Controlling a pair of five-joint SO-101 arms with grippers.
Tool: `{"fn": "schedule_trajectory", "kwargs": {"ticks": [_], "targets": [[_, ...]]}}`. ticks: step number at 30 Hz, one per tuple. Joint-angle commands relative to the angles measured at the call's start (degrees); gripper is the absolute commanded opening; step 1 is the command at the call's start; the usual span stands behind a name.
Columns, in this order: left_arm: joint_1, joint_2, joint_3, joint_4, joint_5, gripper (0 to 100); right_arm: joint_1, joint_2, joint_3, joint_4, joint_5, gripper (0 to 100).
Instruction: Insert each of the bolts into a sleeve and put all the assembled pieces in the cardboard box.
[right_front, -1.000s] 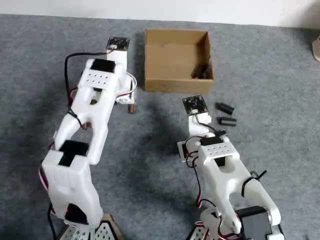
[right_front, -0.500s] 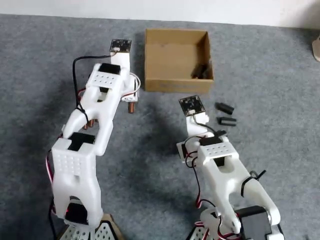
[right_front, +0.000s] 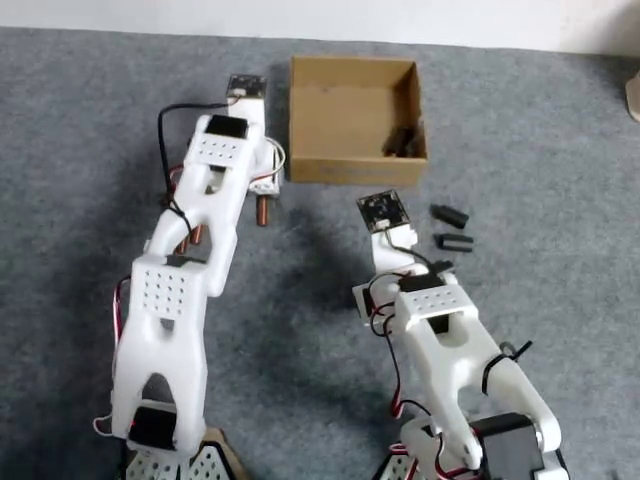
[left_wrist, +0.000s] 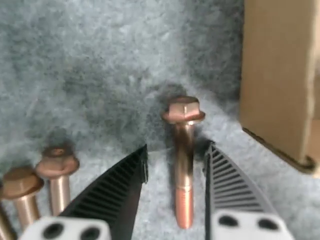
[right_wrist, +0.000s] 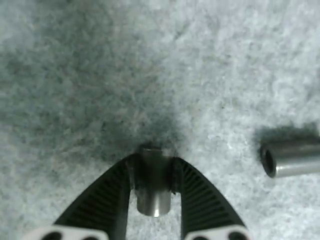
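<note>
Bolt (left_wrist: 184, 170) sits lengthwise inside the half-open left gripper (left_wrist: 177, 150), head pointing away, just beside the cardboard box (left_wrist: 280, 75), while the right gripper (right_wrist: 153, 164) pinches a sleeve (right_wrist: 153, 192).

- A grey, fuzzy mat (right_front: 80, 150) covers the whole surface I work over, from the near edge to the far one.
- Seen close from my wrists, its nap is mottled, with lighter and darker patches mixed.
- A white strip (right_front: 300, 15) runs along the far edge; I cannot tell whether it is wall or bare table.
- A pale tan thing (right_front: 634, 95), rounded, is cut off at the right edge.
- The light is soft and even, and shadows on the mat are blurred.
</note>
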Motion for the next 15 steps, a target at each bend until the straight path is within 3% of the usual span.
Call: {"fn": "schedule_trajectory", "kwargs": {"ticks": [1, 4, 12, 15], "targets": [[-1.01, 2.59, -9.10, 5.19, 0.53, 12, -1.54, -0.22, 0.48, -0.92, 0.88, 0.5], [-1.01, 5.85, -14.64, 7.65, 0.62, 0, -1.54, -0.31, 0.48, -0.92, 0.88, 0.5], [-0.84, 9.01, -26.59, 21.45, 0.35, 1, -1.27, -1.01, 0.48, -0.92, 0.70, 0.5], [-1.10, 9.01, -29.85, 23.21, 0.53, 1, -1.27, -5.23, 2.51, -0.92, -0.79, 0.5]]}}
